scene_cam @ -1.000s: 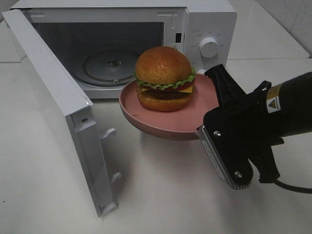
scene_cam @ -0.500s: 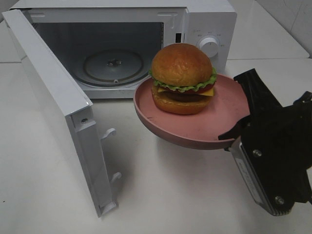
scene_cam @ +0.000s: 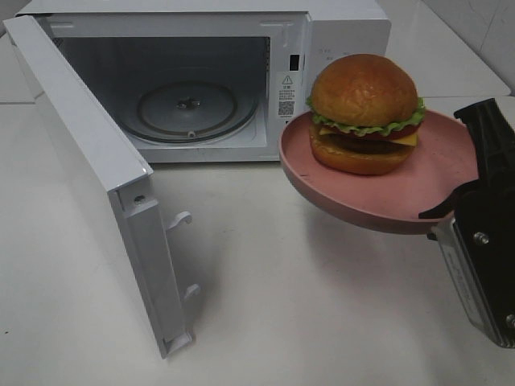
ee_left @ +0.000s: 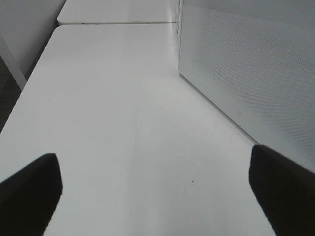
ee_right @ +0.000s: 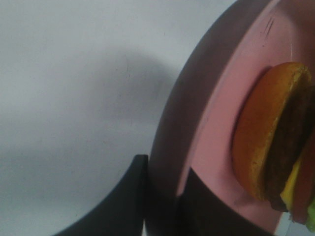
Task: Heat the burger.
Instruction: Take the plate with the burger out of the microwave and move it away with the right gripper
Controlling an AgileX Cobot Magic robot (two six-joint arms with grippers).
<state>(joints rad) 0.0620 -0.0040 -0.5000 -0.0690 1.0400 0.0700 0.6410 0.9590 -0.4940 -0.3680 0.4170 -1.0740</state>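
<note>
The burger [scene_cam: 364,112], with a golden-brown bun, lettuce, cheese and a dark patty, sits upright on a pink plate [scene_cam: 362,211]. My right gripper [scene_cam: 452,206] is shut on the plate's right rim and holds it in the air, in front of the microwave's control panel and to the right of the open cavity. The right wrist view shows the plate [ee_right: 206,123], the burger [ee_right: 270,137] and my right gripper [ee_right: 162,201] with the rim between its fingers. My left gripper [ee_left: 157,196] is open and empty over bare table; it does not show in the exterior view.
The white microwave [scene_cam: 346,32] stands at the back with its door [scene_cam: 88,161] swung wide open to the left. Its glass turntable [scene_cam: 189,104] is bare. The microwave's perforated side wall [ee_left: 246,64] is close beside my left gripper. White table [scene_cam: 282,305] lies in front.
My right gripper has carried the plate and burger to the right and slightly up, away from the microwave opening. The microwave and its door have not moved.
</note>
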